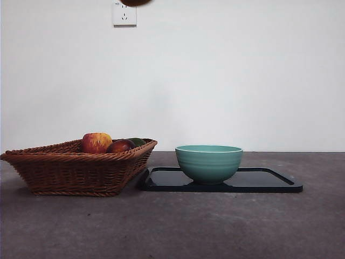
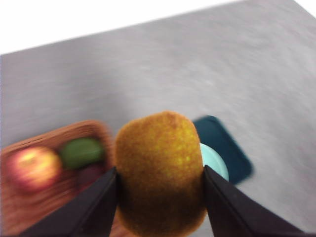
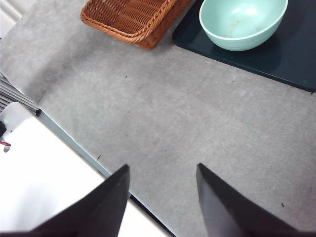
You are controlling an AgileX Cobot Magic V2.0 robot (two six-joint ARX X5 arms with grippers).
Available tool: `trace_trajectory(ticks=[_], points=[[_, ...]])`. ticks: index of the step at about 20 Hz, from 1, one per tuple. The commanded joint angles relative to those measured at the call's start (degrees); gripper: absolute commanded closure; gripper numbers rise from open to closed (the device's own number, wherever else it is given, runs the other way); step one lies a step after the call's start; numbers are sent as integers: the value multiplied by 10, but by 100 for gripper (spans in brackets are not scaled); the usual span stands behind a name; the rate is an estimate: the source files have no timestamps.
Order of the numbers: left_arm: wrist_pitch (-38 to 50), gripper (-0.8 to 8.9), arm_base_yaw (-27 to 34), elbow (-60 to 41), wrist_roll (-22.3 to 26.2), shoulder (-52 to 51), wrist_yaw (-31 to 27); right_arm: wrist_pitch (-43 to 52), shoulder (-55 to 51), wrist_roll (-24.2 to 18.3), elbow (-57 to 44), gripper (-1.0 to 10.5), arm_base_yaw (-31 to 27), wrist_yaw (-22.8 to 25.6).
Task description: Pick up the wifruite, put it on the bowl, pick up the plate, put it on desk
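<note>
The left gripper (image 2: 160, 197), clamped on the upright wifruite (image 2: 160, 173), hung high above the basket (image 1: 75, 167), the bowl (image 1: 209, 162) lying beyond on its tray (image 1: 269, 181); the right gripper (image 3: 163, 197) waited open.

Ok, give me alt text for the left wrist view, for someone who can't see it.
The left gripper holds the brown wifruite between its two black jaws, high above the grey desk. Below, blurred, are a wicker basket with an apple and a green fruit, plus part of the teal bowl on a dark tray.
</note>
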Motion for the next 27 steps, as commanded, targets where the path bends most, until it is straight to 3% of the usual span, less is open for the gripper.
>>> trace_trajectory(ticks=[1, 9, 17, 27], points=[[-15, 605, 10, 6, -22, -23, -28, 6, 2, -7, 6, 730, 3, 2], [64, 605, 66, -234, -75, -141, -50, 7, 2, -10, 6, 730, 3, 2], [238, 605, 70, -466, -78, -121, -50, 7, 2, -9, 6, 730, 3, 2], [342, 605, 70, -497, -20, 40, -49, 7, 2, -4, 6, 730, 3, 2]])
